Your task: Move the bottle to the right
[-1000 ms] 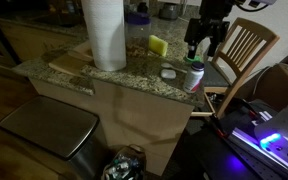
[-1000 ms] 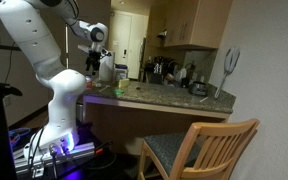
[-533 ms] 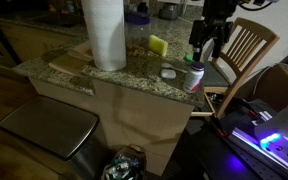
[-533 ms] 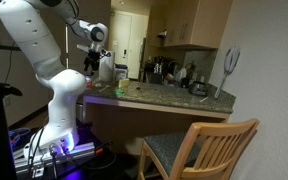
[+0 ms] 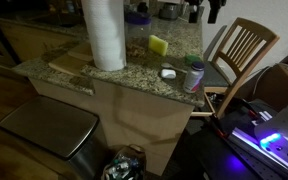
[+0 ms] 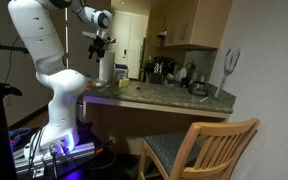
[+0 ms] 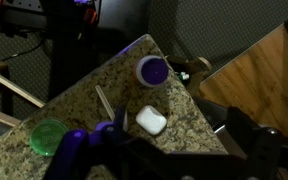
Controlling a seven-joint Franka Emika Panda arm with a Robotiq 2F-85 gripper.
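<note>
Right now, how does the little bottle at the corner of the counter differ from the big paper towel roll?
The bottle is much shorter and slimmer than the paper towel roll, whose top runs out of the picture. The bottle is pale pinkish with a reddish label band; the roll is plain white. The bottle stands at the corner by the chair; the roll stands toward the other end. Both stand upright on the granite counter.

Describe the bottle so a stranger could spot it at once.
Find the granite counter and go to its corner beside the wooden chair. The bottle stands upright there, by a small white rounded case. It is pale with a reddish band, far shorter than the paper towel roll.
</note>
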